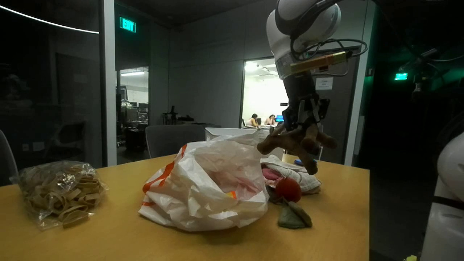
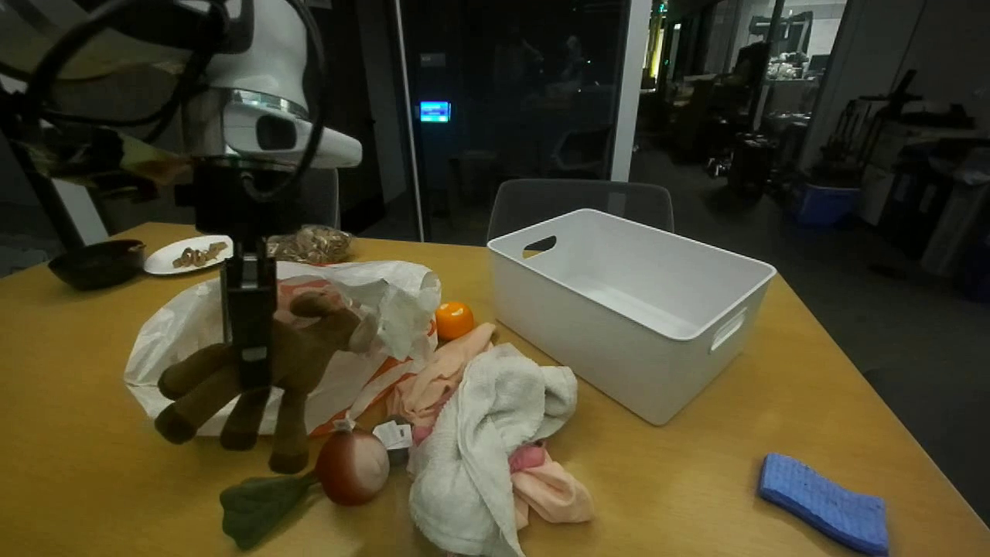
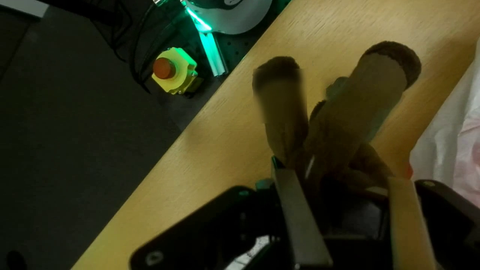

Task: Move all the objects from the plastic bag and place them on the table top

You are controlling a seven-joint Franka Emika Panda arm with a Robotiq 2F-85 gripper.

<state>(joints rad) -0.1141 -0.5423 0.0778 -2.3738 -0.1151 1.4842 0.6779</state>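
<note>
My gripper (image 1: 301, 125) is shut on a brown plush toy (image 1: 288, 142) and holds it in the air above the table, beside the white plastic bag (image 1: 195, 192). In an exterior view the gripper (image 2: 251, 375) grips the toy (image 2: 313, 348) by its body, with its limbs hanging down in front of the bag (image 2: 174, 333). In the wrist view the toy (image 3: 337, 120) sits between the fingers (image 3: 333, 176) and sticks out past them. The bag lies crumpled with its mouth open; part of it (image 3: 442, 157) shows at the right. Its deeper inside is hidden.
A red-white round item (image 2: 352, 468) with a green leaf (image 2: 263, 507), a white towel (image 2: 487, 441), pink cloth (image 2: 549, 487) and an orange fruit (image 2: 455, 319) lie by the bag. Around stand a white bin (image 2: 611, 340), blue sponge (image 2: 824, 503), clear bag (image 1: 65, 192), plate (image 2: 158, 261) and black bowl (image 2: 97, 264).
</note>
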